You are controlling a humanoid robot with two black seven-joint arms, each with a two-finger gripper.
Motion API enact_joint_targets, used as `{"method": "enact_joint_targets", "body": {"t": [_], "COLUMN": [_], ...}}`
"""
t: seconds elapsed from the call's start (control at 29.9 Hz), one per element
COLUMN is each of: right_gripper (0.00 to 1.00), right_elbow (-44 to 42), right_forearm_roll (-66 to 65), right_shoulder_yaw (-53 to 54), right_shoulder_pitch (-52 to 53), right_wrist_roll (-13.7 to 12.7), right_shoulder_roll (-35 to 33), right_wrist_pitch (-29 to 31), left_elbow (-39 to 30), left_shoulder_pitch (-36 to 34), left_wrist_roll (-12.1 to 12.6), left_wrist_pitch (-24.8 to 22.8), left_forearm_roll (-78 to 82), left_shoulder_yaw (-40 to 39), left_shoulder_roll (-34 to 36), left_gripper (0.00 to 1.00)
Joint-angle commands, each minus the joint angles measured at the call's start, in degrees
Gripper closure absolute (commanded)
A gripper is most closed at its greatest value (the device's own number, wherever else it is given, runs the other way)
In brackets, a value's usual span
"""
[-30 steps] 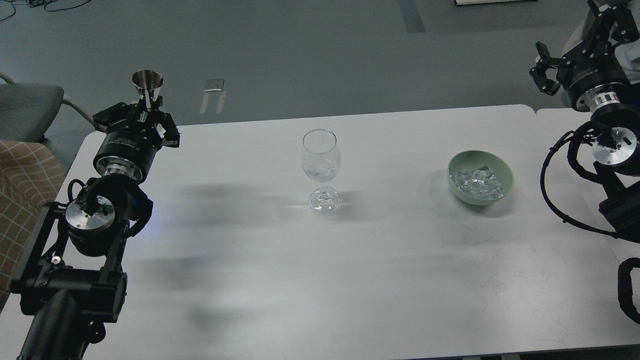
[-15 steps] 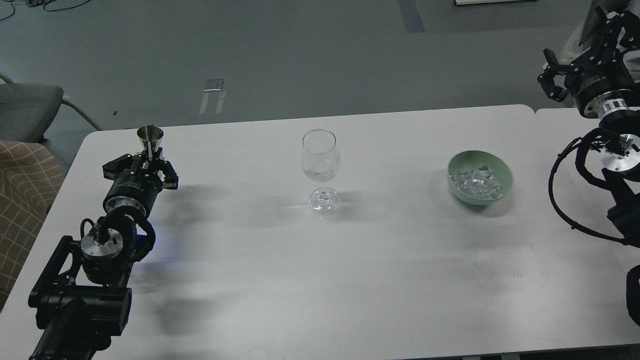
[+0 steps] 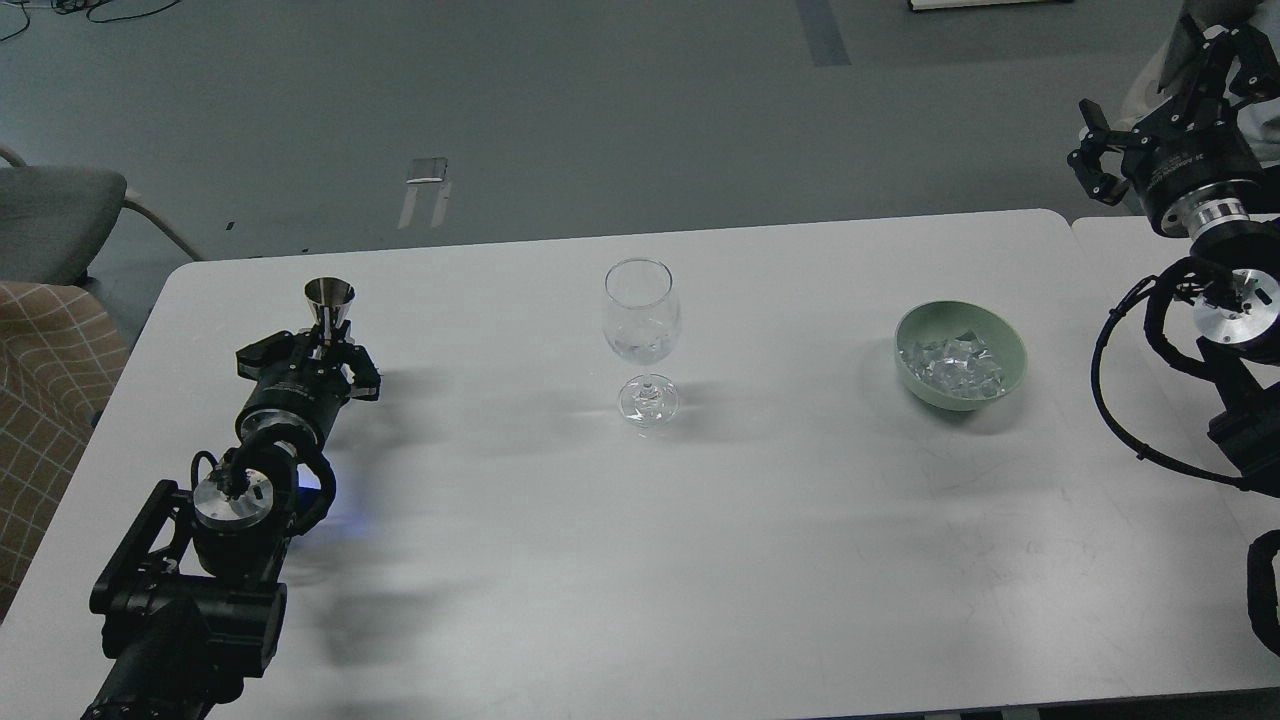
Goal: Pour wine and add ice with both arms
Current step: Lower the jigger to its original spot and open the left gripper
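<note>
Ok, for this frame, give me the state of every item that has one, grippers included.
wine glass: upright on the table, a little clear liquid in the bowl.
metal jigger: upright, held at its waist.
left gripper: fingers shut on the jigger, low over the table.
green bowl: upright, holds ice.
right gripper: open, empty, raised off the table's far right corner.

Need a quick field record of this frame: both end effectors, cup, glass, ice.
left end effector: shut on metal measuring cup, upright, over the table
right end effector: open, empty, raised past the table's far right corner
wine glass: upright at centre, a little clear wine in the bowl
ice: chunks in the green bowl, right of the glass
</note>
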Motion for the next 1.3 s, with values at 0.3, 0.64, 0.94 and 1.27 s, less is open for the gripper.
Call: {"method": "enact_joint_targets", "body": {"t": [0.3, 0.64, 0.94, 1.27], "right_gripper": [0.0, 0.0, 0.0, 0.0], "right_elbow": [0.08, 0.17, 0.17, 0.61], "right_forearm_roll": [0.0, 0.0, 0.09, 0.09], "right_shoulder_yaw": [0.01, 0.01, 0.01, 0.1], "right_shoulder_pitch": [-0.45, -0.37, -0.37, -0.54], "right_wrist_roll": [0.08, 0.0, 0.08, 0.08], "right_shoulder_roll": [-0.11, -0.11, -0.2, -0.73], "right_wrist_pitch": [0.0, 0.0, 0.0, 0.0], "left_elbow": [0.21, -0.93, -7.69, -12.26], "left_shoulder_pitch": [-0.05, -0.31, 0.21, 0.04], "left_wrist_roll": [-0.33, -0.24, -0.07, -0.42], "left_wrist_pitch": [0.0, -0.09, 0.09, 0.97], "left_forearm_roll": [0.32, 0.32, 0.41, 0.67], "left_shoulder_yaw": [0.2, 0.2, 0.28, 0.11], "left_shoulder_roll": [-0.25, -0.24, 0.02, 2.29], "left_gripper": [0.46, 0.4, 0.2, 0.09]}}
